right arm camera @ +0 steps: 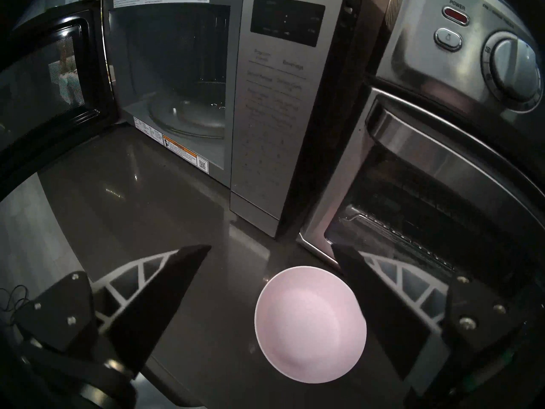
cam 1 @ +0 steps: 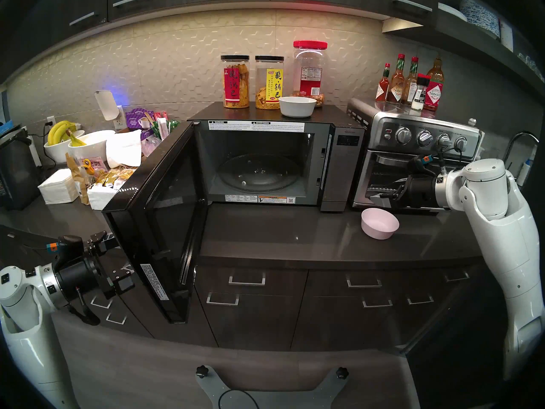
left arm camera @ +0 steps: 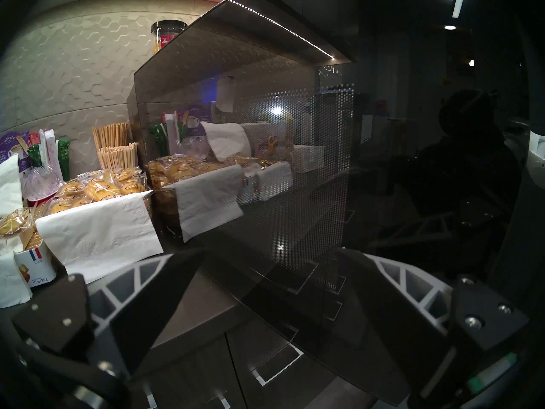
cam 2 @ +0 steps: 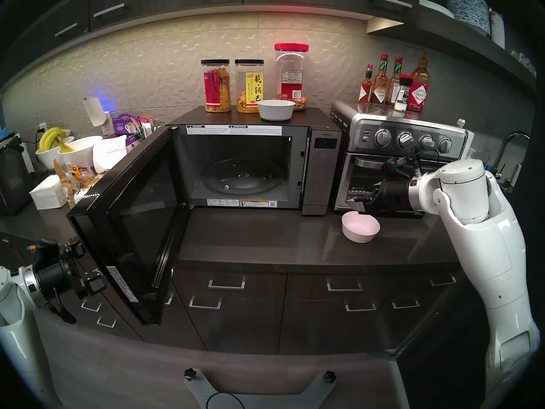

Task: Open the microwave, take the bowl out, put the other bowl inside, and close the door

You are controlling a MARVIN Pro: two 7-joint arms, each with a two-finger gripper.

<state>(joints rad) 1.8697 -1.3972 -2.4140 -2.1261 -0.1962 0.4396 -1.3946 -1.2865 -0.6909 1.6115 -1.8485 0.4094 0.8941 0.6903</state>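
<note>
The microwave (cam 1: 265,163) stands with its door (cam 1: 159,219) swung wide to the left, and only the glass turntable (cam 1: 259,175) lies inside. The white bowl (cam 1: 297,106) sits on top of the microwave, in front of the snack jars (cam 1: 250,82). The pink bowl (cam 1: 379,223) rests on the counter (cam 1: 280,237), in front of the toaster oven's left end, near the microwave. The right gripper (right arm camera: 271,252) hovers just above the pink bowl, fingers apart, holding nothing. The left gripper (left arm camera: 265,252) waits by the door's outer face, fingers apart too.
</note>
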